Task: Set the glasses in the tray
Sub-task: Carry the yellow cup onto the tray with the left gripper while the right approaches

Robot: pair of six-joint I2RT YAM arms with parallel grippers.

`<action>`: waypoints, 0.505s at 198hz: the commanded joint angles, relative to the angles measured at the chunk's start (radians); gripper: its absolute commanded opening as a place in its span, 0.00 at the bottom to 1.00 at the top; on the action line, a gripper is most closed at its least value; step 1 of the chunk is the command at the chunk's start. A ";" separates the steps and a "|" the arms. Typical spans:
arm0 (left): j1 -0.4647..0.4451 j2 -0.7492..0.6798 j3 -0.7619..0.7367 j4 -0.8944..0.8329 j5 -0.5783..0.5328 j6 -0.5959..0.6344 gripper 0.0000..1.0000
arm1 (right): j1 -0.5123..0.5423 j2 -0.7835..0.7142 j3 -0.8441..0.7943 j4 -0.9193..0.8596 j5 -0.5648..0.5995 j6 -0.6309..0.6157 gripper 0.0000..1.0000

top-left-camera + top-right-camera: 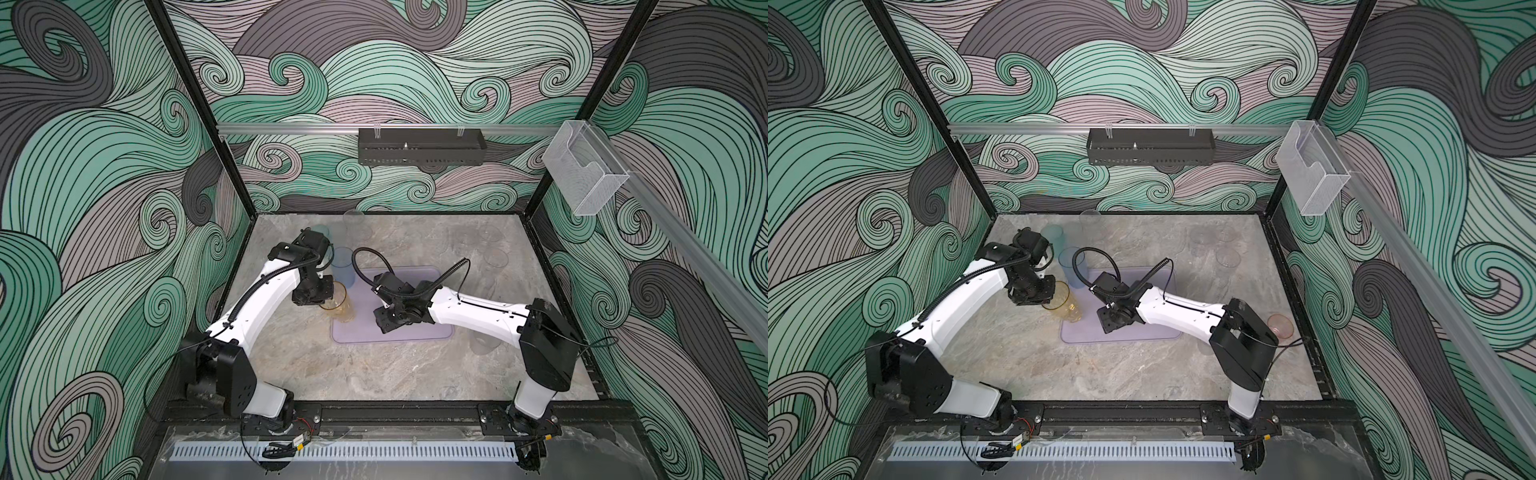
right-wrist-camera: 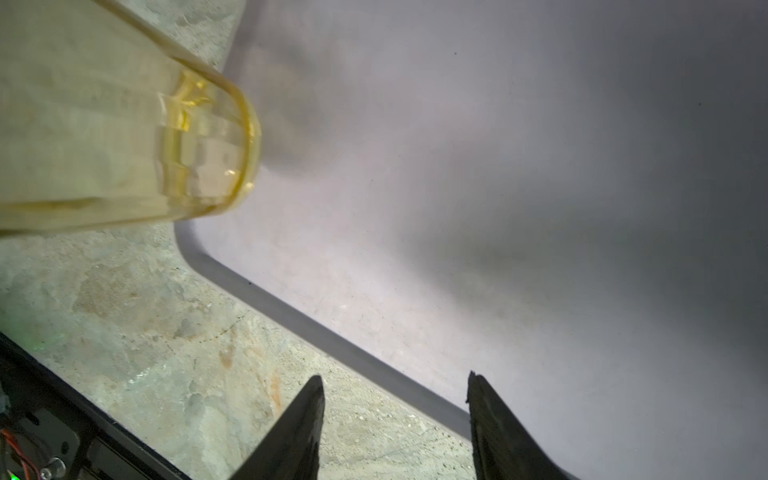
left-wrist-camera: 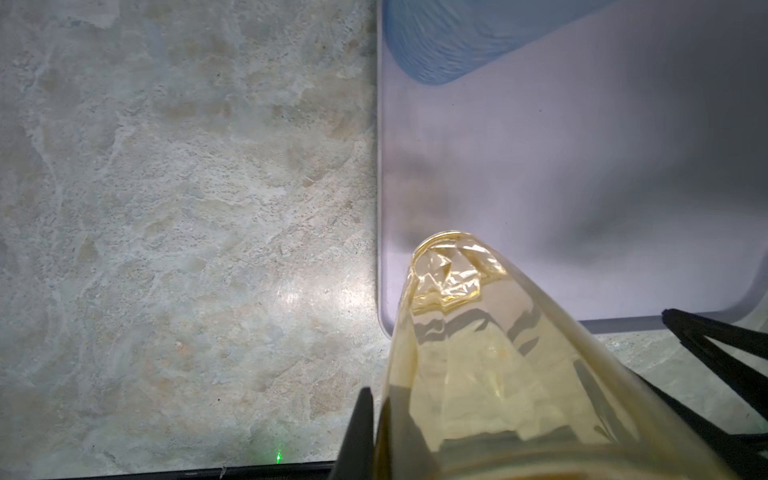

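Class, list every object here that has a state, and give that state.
left tool, shut on amber tumbler
right tool, open, empty
amber tumbler, gripped, base over tray corner
blue tumbler, upright in tray
pink cup, upright, outside tray
tray, flat on table

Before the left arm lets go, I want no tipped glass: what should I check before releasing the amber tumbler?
1. Grip: ok. The left gripper is shut on the amber tumbler near its rim.
2. Base over the lavender tray: ok, just inside its near-left corner.
3. Base seated on the tray floor: cannot tell.
4. Clear of the blue tumbler: ok. It stands apart, at the tray's far-left corner.
5. Right gripper out of the way: ok. It is open, empty and apart from the tumbler.
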 commanded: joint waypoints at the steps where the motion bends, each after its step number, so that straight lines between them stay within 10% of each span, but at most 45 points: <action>1: -0.007 0.062 0.067 -0.016 -0.027 0.031 0.00 | 0.005 0.024 0.002 0.060 -0.045 0.054 0.56; 100: -0.018 0.204 0.117 -0.014 -0.055 0.036 0.07 | 0.005 0.087 -0.043 0.288 -0.121 0.191 0.56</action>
